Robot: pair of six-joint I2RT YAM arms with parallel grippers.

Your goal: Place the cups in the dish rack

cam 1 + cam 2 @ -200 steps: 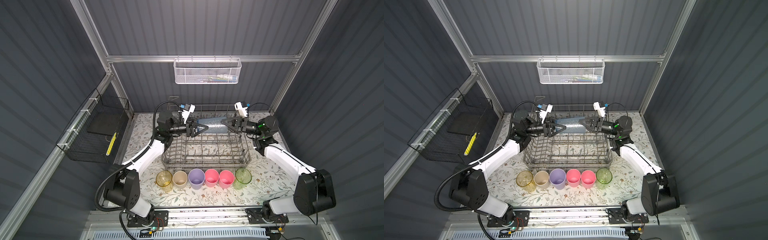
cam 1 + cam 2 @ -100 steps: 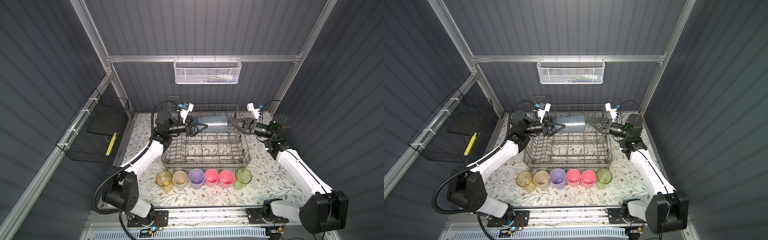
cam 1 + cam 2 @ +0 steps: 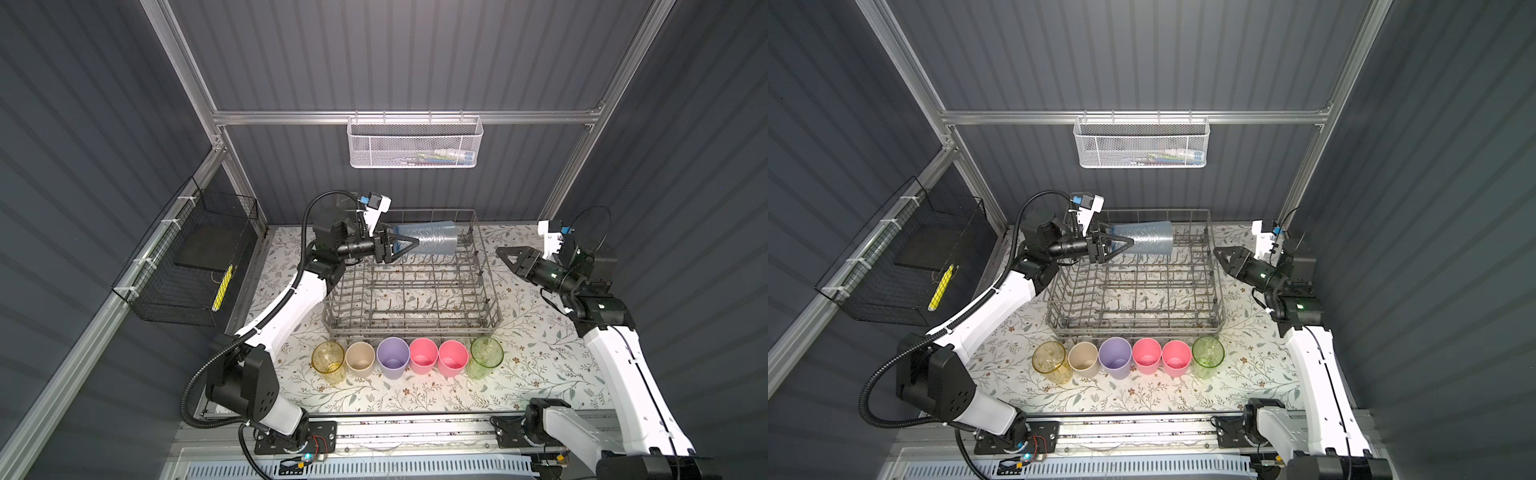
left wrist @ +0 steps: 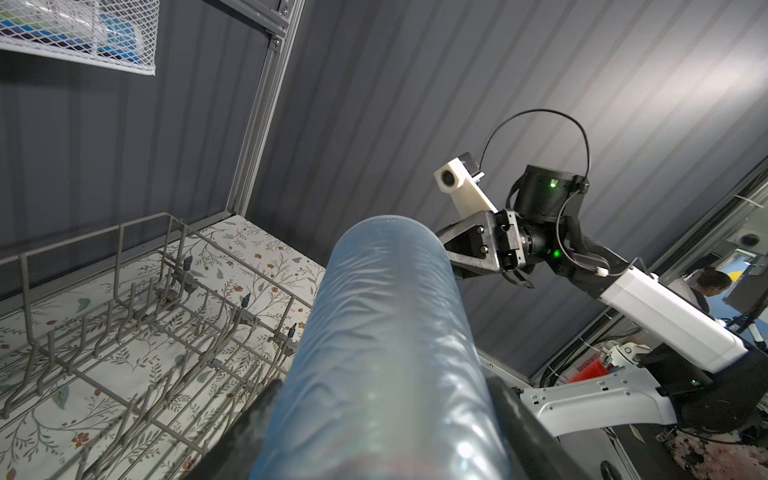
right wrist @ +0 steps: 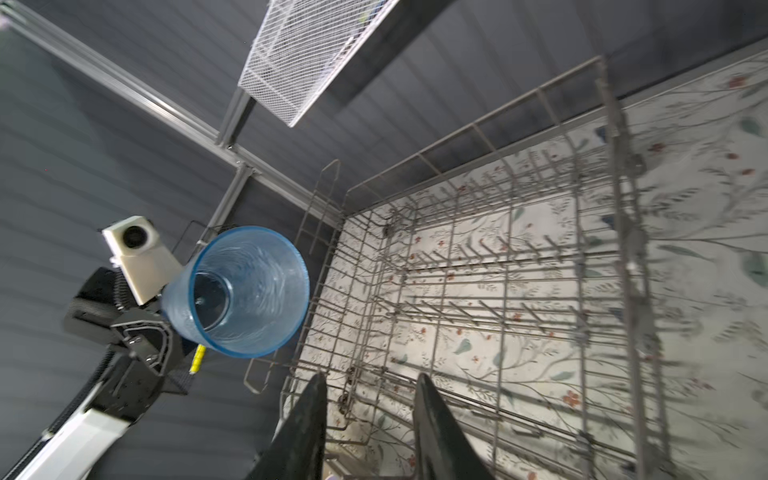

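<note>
No lettering, label or number is legible; the packaging [image 3: 446, 156] in the white mesh basket [image 3: 374, 145] is too small to read.

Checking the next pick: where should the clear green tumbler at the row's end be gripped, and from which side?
Probably the rim, from above on its free outer side: the clear green tumbler stands upright, mouth up, with an opaque pink tumbler close on the other side.

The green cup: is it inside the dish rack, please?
No, the green cup stands on the table outside the dish rack.
</note>
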